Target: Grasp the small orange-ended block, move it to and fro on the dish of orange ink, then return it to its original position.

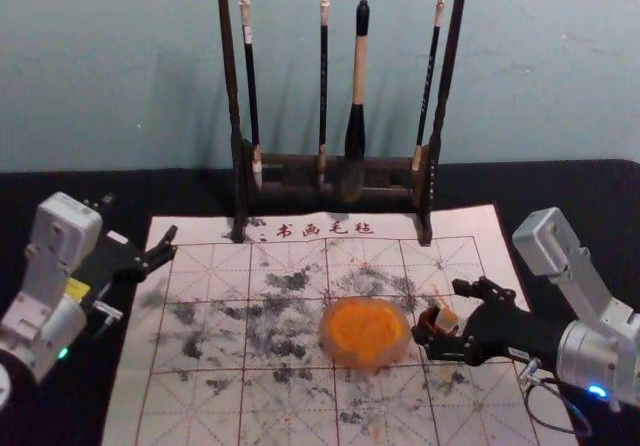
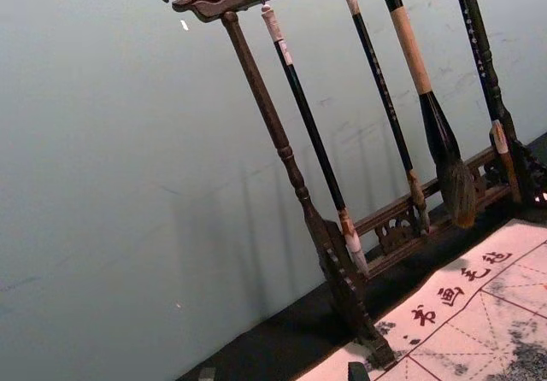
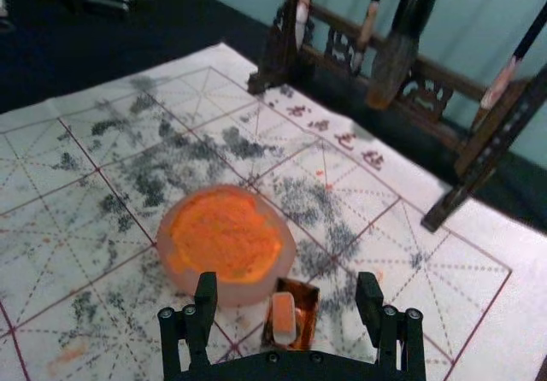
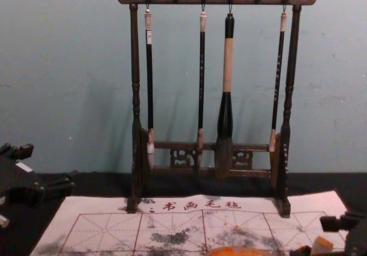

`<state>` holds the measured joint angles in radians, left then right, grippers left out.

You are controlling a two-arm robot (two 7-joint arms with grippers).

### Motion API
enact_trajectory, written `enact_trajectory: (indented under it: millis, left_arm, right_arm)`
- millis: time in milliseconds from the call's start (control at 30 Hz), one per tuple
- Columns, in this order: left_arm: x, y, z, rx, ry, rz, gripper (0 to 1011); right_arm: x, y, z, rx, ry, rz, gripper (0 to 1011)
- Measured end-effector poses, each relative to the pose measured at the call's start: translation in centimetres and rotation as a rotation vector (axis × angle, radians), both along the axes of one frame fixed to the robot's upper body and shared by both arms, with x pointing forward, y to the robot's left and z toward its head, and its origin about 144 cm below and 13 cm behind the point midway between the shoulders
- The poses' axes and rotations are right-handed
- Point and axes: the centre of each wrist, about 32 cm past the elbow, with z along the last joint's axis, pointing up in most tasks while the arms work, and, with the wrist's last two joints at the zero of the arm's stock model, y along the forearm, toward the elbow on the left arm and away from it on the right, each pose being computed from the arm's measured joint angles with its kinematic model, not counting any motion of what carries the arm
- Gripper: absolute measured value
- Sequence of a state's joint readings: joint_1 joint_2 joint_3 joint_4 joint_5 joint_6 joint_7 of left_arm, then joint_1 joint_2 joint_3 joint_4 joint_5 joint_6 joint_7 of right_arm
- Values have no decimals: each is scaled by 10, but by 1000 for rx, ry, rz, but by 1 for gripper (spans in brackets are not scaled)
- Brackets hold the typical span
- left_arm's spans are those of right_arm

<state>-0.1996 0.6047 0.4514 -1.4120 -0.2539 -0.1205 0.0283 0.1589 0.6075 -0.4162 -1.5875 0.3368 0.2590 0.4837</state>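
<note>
Black cloth and a pale mat (image 1: 460, 224) spread before a wall (image 1: 120, 86), the mat's far edge printed 书画毛毡. Toward its right edge, just beside the ink dish (image 3: 239, 294), the orange-ended block (image 3: 284, 317) sits in a brown holder (image 3: 308, 300). The right gripper (image 3: 286, 283) frames it, fingers spread; closing evenly and lifting straight should avoid dragging the holder. The left gripper (image 2: 282, 372) idles, spread, near the left edge. Brush (image 4: 150, 84) lettering is too small to read.

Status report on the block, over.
Right end effector open at block, not gripping; block in holder; dish close beside it; left end effector open, parked left.
</note>
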Motion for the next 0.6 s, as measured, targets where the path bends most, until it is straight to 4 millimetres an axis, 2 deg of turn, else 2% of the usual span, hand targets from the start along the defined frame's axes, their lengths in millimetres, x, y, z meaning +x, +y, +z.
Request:
enact_trajectory:
  millis: [167, 200, 400, 600]
  left_arm:
    - [0, 0, 0, 0, 0, 0, 1001]
    - [0, 0, 0, 0, 0, 0, 1001]
    - [0, 0, 0, 0, 0, 0, 1001]
    - [0, 0, 0, 0, 0, 0, 1001]
  right_arm:
    - [-5, 1, 0, 32, -76, -20, 1002]
    - [-10, 3, -1, 68, -153, -61, 1002]
    - [-20, 9, -7, 123, -305, -224, 1002]
    - [-30, 14, -28, 106, -372, -411, 1002]
